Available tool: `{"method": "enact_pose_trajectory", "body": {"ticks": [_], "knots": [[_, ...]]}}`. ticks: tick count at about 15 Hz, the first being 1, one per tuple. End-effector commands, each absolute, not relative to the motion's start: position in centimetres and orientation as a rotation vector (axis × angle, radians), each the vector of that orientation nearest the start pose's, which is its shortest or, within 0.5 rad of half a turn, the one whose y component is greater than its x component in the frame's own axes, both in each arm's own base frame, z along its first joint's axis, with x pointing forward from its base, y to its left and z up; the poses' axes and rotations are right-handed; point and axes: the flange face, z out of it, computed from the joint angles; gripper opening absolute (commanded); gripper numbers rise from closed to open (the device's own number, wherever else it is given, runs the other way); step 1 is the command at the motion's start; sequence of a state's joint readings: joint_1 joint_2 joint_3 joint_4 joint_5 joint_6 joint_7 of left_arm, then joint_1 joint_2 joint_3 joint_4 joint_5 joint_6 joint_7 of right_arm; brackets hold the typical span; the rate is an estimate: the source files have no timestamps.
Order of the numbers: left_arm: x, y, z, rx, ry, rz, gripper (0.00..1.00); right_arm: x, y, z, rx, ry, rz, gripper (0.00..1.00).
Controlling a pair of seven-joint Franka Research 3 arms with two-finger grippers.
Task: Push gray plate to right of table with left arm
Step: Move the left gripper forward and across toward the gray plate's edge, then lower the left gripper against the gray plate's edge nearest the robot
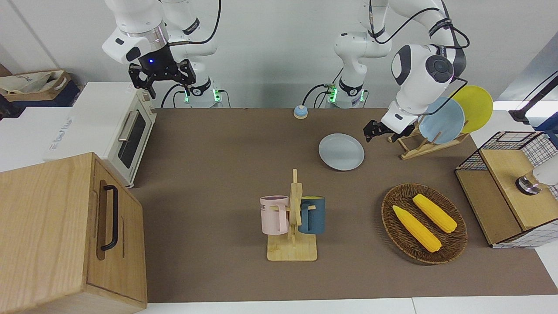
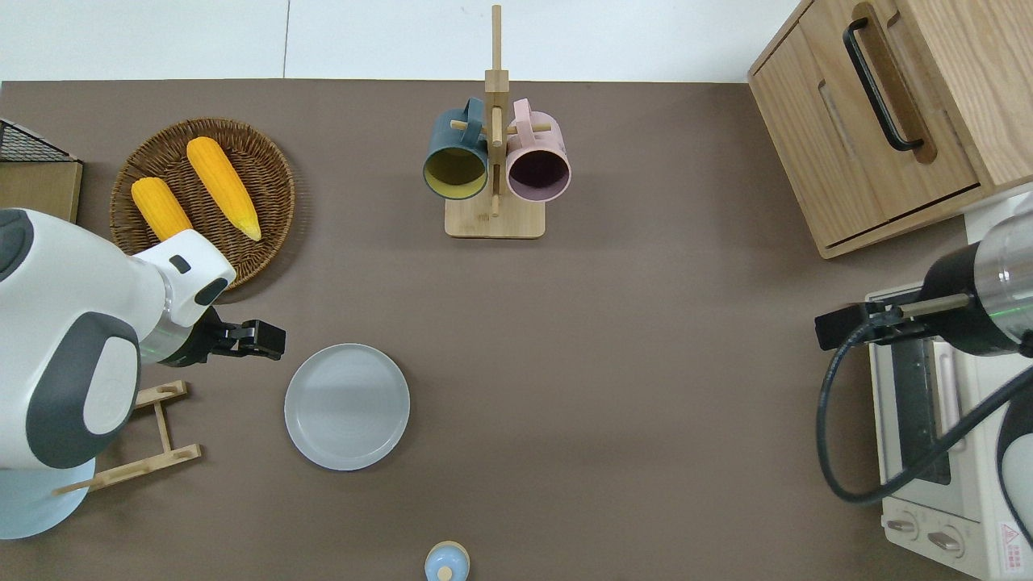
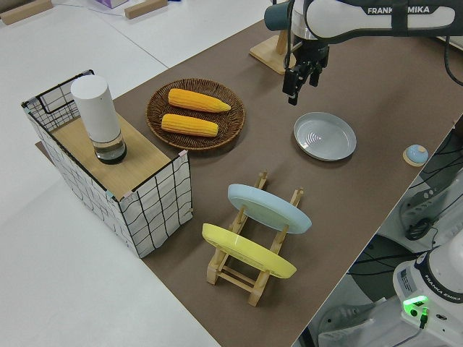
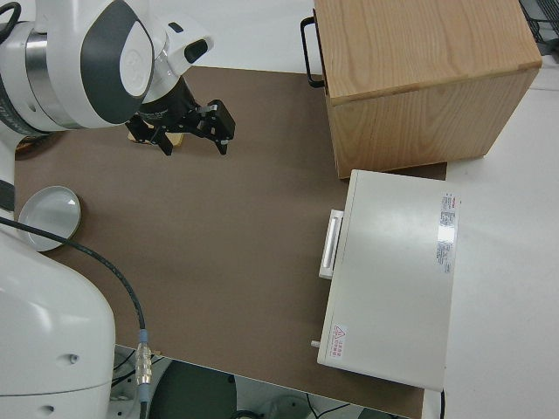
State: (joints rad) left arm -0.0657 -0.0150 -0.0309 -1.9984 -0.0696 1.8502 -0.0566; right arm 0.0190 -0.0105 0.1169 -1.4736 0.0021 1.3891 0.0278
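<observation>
The gray plate (image 1: 341, 151) lies flat on the brown table (image 1: 218, 174); it also shows in the overhead view (image 2: 347, 406) and the left side view (image 3: 325, 136). My left gripper (image 2: 260, 342) is open and empty. It hangs over bare table just off the plate's rim, on the side toward the left arm's end, between the plate and the wicker basket. It does not touch the plate. It also shows in the front view (image 1: 380, 135) and the left side view (image 3: 302, 82). My right gripper (image 4: 194, 144) is open, and the right arm is parked.
A wooden dish rack (image 1: 418, 146) holds a sky-blue plate (image 1: 442, 122) and a yellow plate (image 1: 475, 107). There is also a wicker basket (image 2: 266, 153) with two corn cobs, a mug stand (image 2: 494, 218), a small bell (image 1: 300, 112), a wooden cabinet (image 1: 65, 231) and a toaster oven (image 1: 126, 131).
</observation>
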Motion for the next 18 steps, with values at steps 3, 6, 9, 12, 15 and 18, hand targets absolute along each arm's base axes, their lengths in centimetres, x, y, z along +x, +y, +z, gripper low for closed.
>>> {"method": "enact_pose_trajectory", "body": {"ticks": [3, 6, 9, 12, 15, 18], "knots": [[48.8, -5.2, 42.5, -3.208, -0.011, 0.100, 0.99, 52.4, 7.1, 66.4, -3.131, -0.164, 0.121, 0.983], [47.4, -5.3, 40.9, -3.205, -0.003, 0.094, 0.99, 52.3, 7.1, 66.4, -3.131, -0.164, 0.124, 0.983], [46.3, -5.4, 38.6, -3.203, 0.000, 0.058, 0.99, 52.4, 7.1, 66.4, -3.131, -0.164, 0.121, 0.983], [45.8, -6.2, 37.3, -3.202, 0.006, 0.025, 0.99, 52.4, 7.1, 66.4, -3.131, -0.164, 0.121, 0.983], [45.3, -6.4, 35.9, -3.201, 0.008, -0.002, 0.99, 52.4, 7.1, 66.4, -3.131, -0.161, 0.121, 0.983], [45.1, -6.4, 34.9, -3.200, -0.008, -0.024, 0.99, 52.4, 7.0, 66.4, -3.131, -0.161, 0.121, 0.983]]}}
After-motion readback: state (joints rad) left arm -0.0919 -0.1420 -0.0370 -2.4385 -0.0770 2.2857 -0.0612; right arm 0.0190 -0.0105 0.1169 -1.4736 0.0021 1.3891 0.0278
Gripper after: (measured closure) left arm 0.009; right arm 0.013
